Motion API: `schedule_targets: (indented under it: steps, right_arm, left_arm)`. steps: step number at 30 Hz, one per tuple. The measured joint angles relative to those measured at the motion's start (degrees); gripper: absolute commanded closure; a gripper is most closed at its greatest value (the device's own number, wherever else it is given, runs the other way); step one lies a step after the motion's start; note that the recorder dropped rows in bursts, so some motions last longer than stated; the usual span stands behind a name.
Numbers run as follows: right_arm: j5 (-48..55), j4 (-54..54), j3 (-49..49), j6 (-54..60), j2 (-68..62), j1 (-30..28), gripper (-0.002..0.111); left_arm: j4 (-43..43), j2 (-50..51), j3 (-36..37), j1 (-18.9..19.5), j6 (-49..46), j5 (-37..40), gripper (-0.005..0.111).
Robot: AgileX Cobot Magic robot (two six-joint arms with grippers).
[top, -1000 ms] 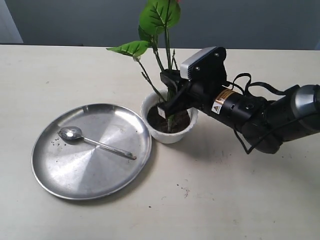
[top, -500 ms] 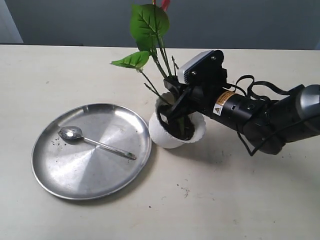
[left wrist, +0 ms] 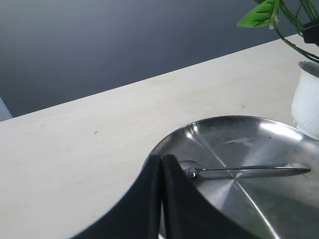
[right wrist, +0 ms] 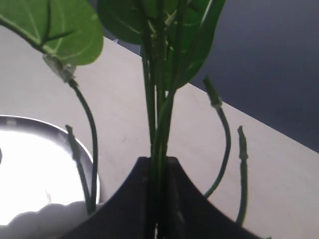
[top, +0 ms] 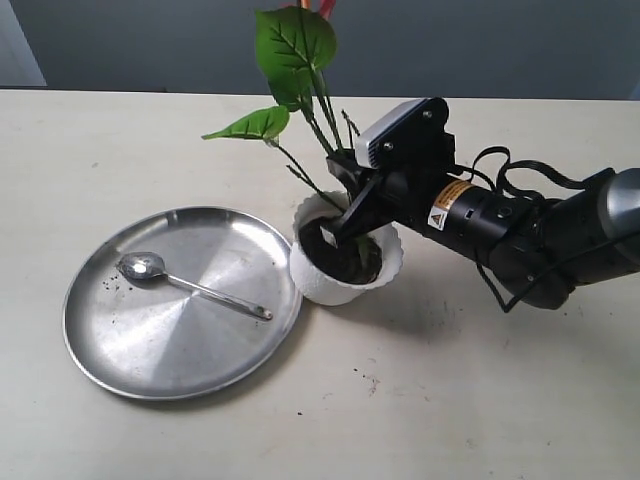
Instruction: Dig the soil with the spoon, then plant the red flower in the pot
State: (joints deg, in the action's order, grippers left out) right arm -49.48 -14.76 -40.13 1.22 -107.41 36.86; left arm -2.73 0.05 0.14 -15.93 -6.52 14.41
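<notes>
The red flower (top: pixel 294 42) stands with its stems in the dark soil (top: pixel 350 258) of the white scalloped pot (top: pixel 335 282), which leans to one side. Only a tip of red bloom shows at the exterior view's top edge. My right gripper (top: pixel 342 230) is shut on the bundle of green stems (right wrist: pixel 158 99) just above the soil. The spoon (top: pixel 190 283) lies bowl up on the steel plate (top: pixel 120 350), left of the pot. My left gripper (left wrist: pixel 162 159) is shut and holds nothing, off to the side of the plate; it is outside the exterior view.
The plate touches or nearly touches the pot's left side. A few soil crumbs lie on the table (top: pixel 370 382) in front of the pot and on the plate near the spoon bowl. The right arm (top: pixel 520 235) stretches in from the right.
The pot has tipped and slid slightly to the front and right. The flower's top shifted left, and my right gripper barely moved. Spoon and plate have not moved.
</notes>
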Motion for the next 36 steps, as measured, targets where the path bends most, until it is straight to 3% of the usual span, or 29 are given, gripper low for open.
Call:
schedule_targets:
  steps: [36]
  right_arm:
    - [1.23, 5.92, 0.00, 5.45, 1.40, 0.00, 0.106]
  left_arm:
    - [0.00, 0.00, 0.00, 0.00, 0.00, 0.00, 0.106]
